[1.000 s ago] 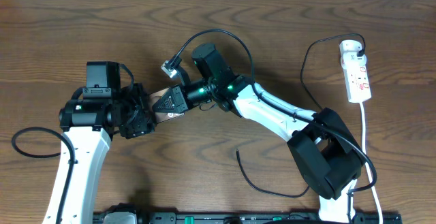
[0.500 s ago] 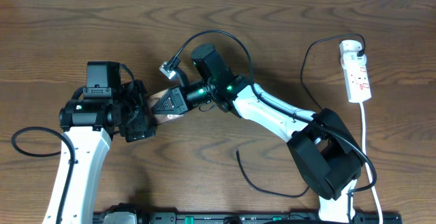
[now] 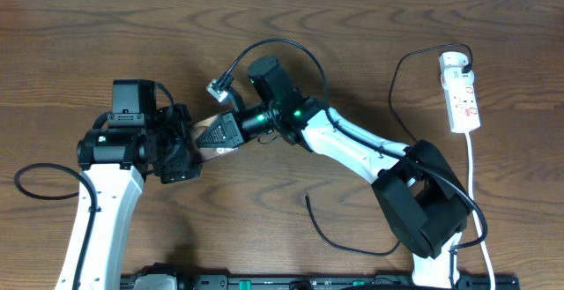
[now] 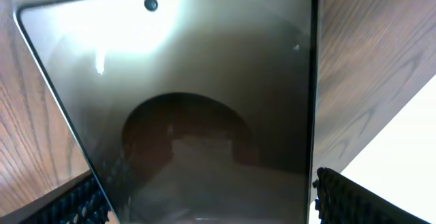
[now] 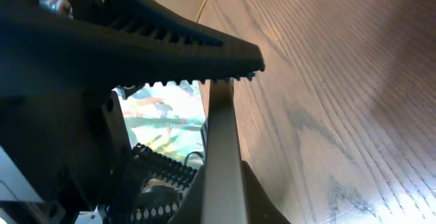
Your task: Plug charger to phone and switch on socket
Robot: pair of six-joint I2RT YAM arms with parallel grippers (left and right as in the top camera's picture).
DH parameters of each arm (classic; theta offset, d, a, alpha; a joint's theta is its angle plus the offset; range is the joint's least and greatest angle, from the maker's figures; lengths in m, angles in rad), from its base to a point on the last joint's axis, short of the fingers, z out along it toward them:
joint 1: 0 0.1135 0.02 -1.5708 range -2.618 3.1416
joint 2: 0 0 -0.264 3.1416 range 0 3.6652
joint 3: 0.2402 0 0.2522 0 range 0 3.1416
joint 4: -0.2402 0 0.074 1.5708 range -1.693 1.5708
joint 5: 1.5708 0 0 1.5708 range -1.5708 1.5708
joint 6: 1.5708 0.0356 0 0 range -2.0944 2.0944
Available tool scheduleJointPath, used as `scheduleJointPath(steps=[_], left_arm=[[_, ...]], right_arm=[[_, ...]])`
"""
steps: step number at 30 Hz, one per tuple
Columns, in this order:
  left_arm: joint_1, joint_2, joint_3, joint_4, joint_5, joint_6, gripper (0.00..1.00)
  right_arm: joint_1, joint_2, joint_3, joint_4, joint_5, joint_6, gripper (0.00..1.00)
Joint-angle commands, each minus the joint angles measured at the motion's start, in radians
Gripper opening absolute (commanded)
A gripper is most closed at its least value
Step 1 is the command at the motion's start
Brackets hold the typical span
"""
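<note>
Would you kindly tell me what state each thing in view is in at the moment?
Phone: gripped by the right pincer, nothing plugged into it.
Charger: free end lying loose, apart from the phone.
Power strip: lying flat; switch position too small to tell.
Left pincer: open at the phone.
Right pincer: shut on the phone's edge.

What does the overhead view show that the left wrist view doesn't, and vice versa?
Only overhead: the socket, the charger trailing across the table, and both arms meeting at the phone. Only left wrist: the phone's glossy face close up, with its camera hole. Both: the phone and the wooden table.
</note>
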Motion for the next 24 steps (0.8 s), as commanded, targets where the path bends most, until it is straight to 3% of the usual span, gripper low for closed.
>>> scheduleJointPath(steps=[1, 13, 20, 24], left_arm=[[-0.006, -0.003, 0.022, 0.008, 0.02, 0.077, 0.92], [-0.006, -0.007, 0.022, 0.105, 0.18, 0.244, 0.92], [-0.006, -0.027, 0.022, 0.197, 0.29, 0.361, 0.92], [-0.006, -0.045, 0.022, 0.244, 0.339, 0.413, 0.92]], right_arm=[[-0.022, 0.003, 0.018, 0.01, -0.047, -0.015, 0.01], [-0.071, 0.003, 0.018, 0.01, -0.035, -0.009, 0.01], [-0.137, 0.003, 0.018, 0.01, -0.014, 0.064, 0.01], [-0.183, 0.003, 0.018, 0.01, 0.047, 0.19, 0.01]])
